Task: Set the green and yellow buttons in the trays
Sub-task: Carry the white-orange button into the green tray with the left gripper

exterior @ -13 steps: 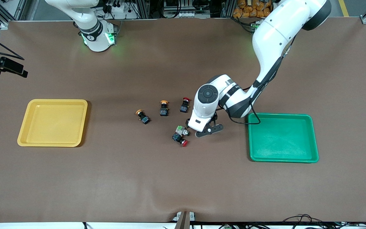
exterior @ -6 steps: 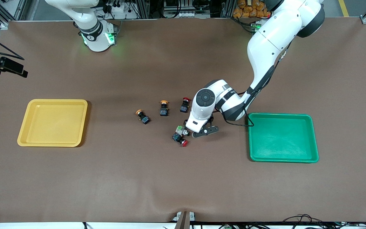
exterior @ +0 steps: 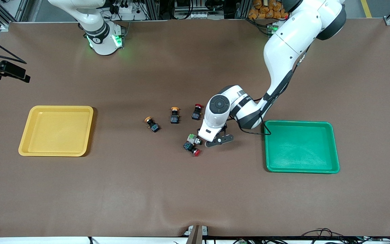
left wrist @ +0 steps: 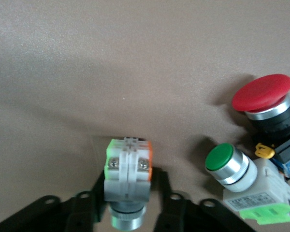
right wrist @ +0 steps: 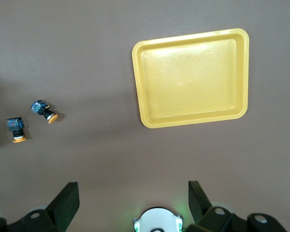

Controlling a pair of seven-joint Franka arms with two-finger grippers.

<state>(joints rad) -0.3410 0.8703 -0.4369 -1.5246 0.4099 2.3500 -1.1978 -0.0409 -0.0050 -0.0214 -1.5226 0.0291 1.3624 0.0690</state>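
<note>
Trays (exterior: 58, 110) both sat empty — I had the left gripper (left wrist: 128, 193) closing on one whitish button (left wrist: 127, 174), right gripper (right wrist: 130, 198) waiting wide open.

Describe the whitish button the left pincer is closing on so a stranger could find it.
Start at the green tray and move toward the cluster of switches mid-table. At the cluster's edge nearest that tray, between the left pincer fingers, lies a whitish button. Its neighbour shows a green cap; this one shows green-and-orange terminals.

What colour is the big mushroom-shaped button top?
Red. The mushroom cap shows best in the left wrist view.
</note>
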